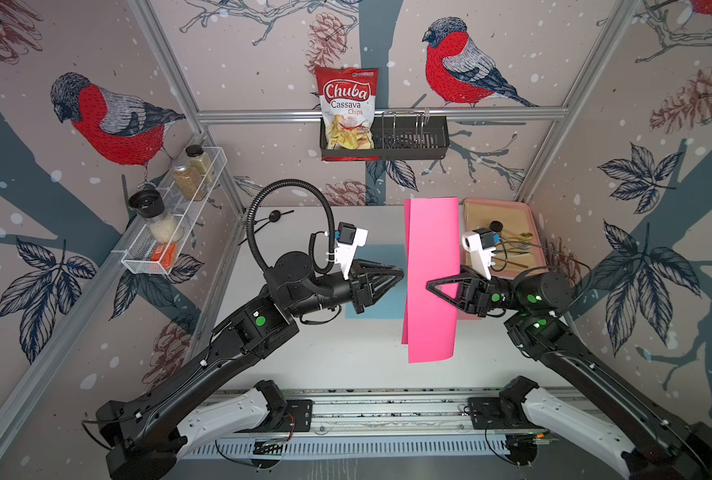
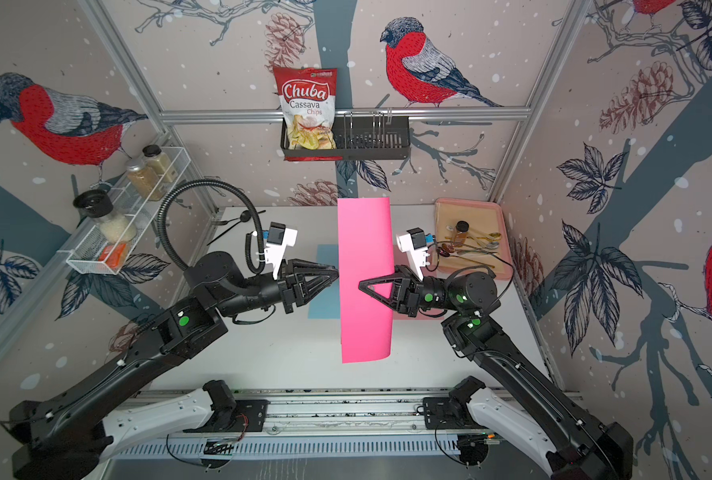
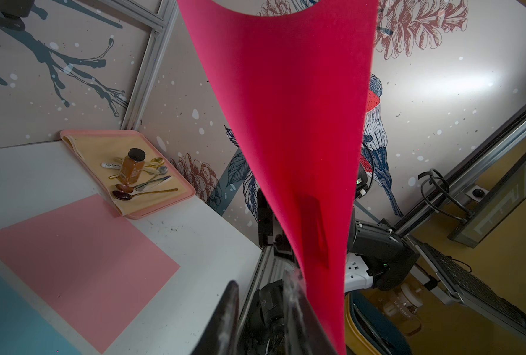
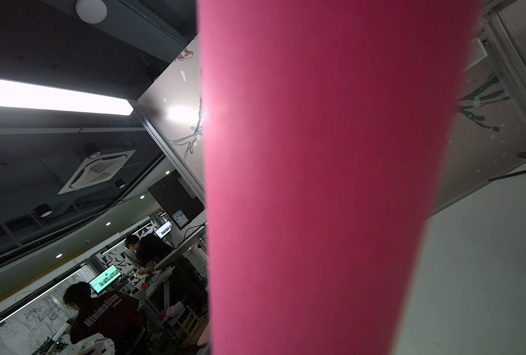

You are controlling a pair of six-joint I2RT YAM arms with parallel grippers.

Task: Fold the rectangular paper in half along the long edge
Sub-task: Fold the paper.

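Both arms stretch inward, wrists level, grippers facing each other across the paper [image 1: 431,241]. The right gripper [image 1: 430,286] pinches the paper, jaws closed on it. The left gripper [image 1: 400,273] hangs just beside it, jaws slightly parted.

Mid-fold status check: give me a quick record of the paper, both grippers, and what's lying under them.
pink paper: off the table, curled lengthwise, no crease visible
right gripper: shut on the paper near mid-length
left gripper: at the opposite long edge, jaws slightly parted, apparently not gripping
table: blue sheet and pale pink sheet lying flat
tray: far right corner, holding spoons and a bottle
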